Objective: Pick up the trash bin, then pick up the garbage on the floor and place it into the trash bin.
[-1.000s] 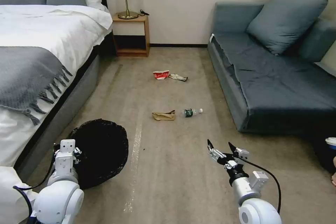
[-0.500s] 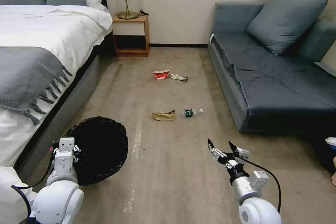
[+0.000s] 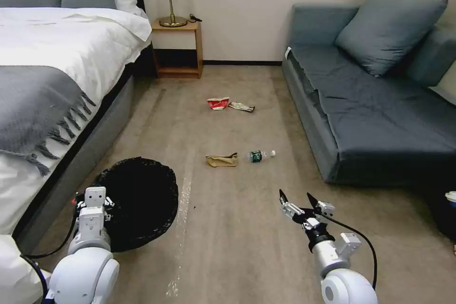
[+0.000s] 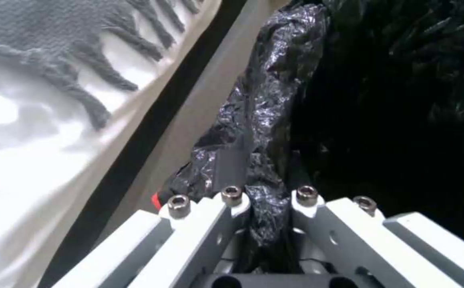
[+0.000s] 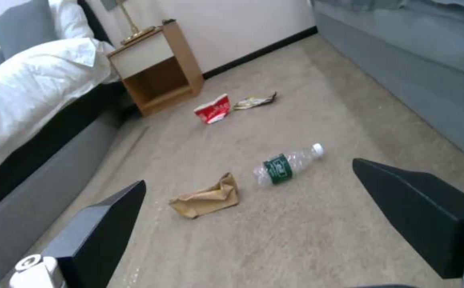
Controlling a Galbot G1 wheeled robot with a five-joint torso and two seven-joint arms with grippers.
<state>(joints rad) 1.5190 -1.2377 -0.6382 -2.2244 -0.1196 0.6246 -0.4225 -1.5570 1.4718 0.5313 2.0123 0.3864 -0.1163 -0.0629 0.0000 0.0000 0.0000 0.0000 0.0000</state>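
Note:
The trash bin [image 3: 137, 202], lined with a crinkly black bag, hangs low at my left beside the bed. My left gripper [image 3: 93, 202] is shut on the bin's bag-covered rim [image 4: 258, 132]. On the carpet ahead lie the garbage pieces: a crumpled brown paper bag [image 3: 222, 159] [image 5: 206, 198], a clear bottle with a green label [image 3: 260, 155] [image 5: 288, 164], and farther off a red-and-white cup [image 3: 218, 103] [image 5: 212, 109] next to a shiny wrapper [image 3: 241, 106] [image 5: 254, 101]. My right gripper [image 3: 298, 199] hovers open above the floor, short of the bottle, its black fingers [image 5: 101, 228] wide apart.
A bed [image 3: 52, 66] with a grey fringed throw [image 3: 33, 104] runs along the left. A blue-grey sofa [image 3: 375, 104] lines the right. A wooden nightstand [image 3: 178, 47] with a lamp stands at the far wall. Open carpet lies between bed and sofa.
The whole head view has shifted slightly, so the camera has moved. The bin, held by my left gripper, sits a little higher and more to the right. The garbage lies unmoved.

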